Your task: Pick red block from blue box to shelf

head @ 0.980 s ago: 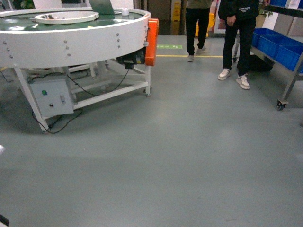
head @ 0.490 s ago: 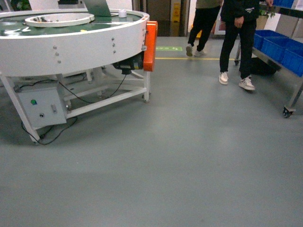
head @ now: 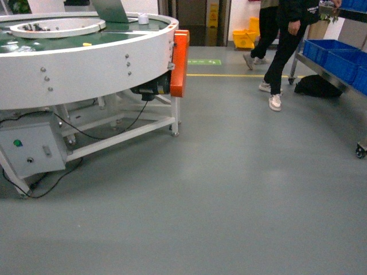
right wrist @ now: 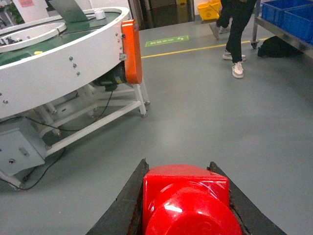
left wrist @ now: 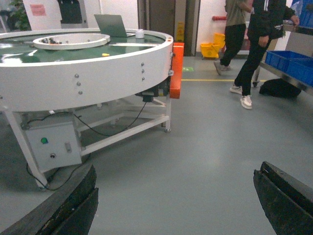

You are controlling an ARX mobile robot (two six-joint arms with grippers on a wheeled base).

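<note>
The red block (right wrist: pixel 188 200) sits clamped between the right gripper's (right wrist: pixel 188 210) two dark fingers (right wrist: pixel 128 203), stud facing the wrist camera, the fingers pressed against its left and right sides; it is carried above bare grey floor (head: pixel 229 189), not resting on anything. The left gripper (left wrist: pixel 173 196) holds nothing, its fingers spread wide at the two lower corners of its own view. Neither arm shows in the head view. The block is clear of any blue box, so the pick looks done and the step in hand is the carry to the shelf (head: pixel 344 74). Only a strip of that rack shows at the right edge of the head view, a steel rail carrying dark blue crates (head: pixel 338 57), with a caster (head: pixel 360 151) at floor level. To do this well, the base should turn right until the rack fills the view, and the right grip should stay firm through the drive, since a small block can twist out under jolts. A person (head: pixel 287 51) in dark trousers walks just by the rack's far end, beside a black bag (head: pixel 318 86) on the floor, so the approach calls for a wide berth and a slow pace. The round conveyor (head: pixel 86 57) stands at the left, well apart from that path.
</note>
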